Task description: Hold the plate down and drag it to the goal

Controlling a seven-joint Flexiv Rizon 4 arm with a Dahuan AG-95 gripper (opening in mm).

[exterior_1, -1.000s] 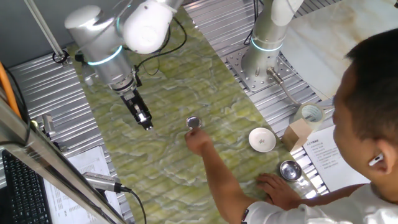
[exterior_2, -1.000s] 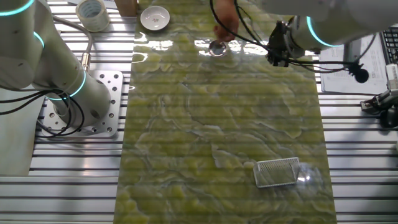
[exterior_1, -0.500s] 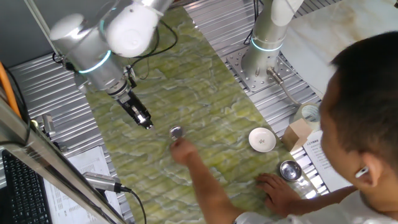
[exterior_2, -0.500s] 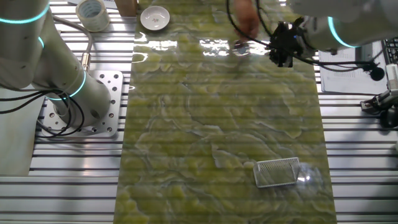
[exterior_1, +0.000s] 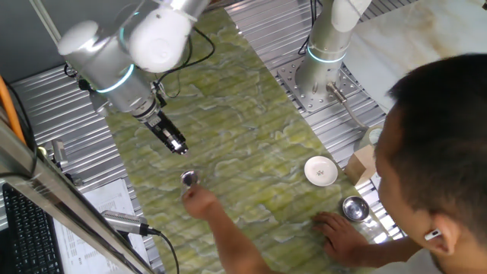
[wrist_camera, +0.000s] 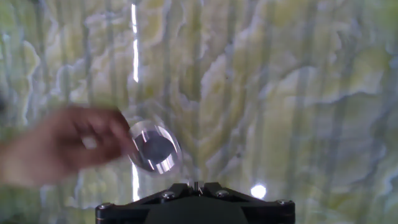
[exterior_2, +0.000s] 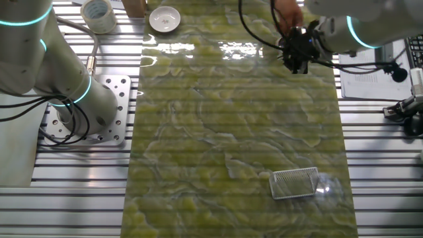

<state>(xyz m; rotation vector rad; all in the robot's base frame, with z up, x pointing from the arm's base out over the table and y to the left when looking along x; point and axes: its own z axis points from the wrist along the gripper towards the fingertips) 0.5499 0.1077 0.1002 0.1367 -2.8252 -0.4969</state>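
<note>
a green-and-cream marbled mat (exterior_1: 243,129) is laid lengthwise over a ribbed aluminium table (exterior_2: 79,185), and bright ceiling light is reflected off the mat near its far edge in the other fixed view. a perforated metal base plate (exterior_2: 109,109) is bolted to the table beside the mat, and printed paper sheets (exterior_1: 99,209) and a black keyboard (exterior_1: 23,236) are seen on a side bench. a roll of tape (exterior_2: 99,13), a cardboard box (exterior_1: 364,164) and a pale marbled surface (exterior_1: 411,38) are noted at the table's edges.
</note>
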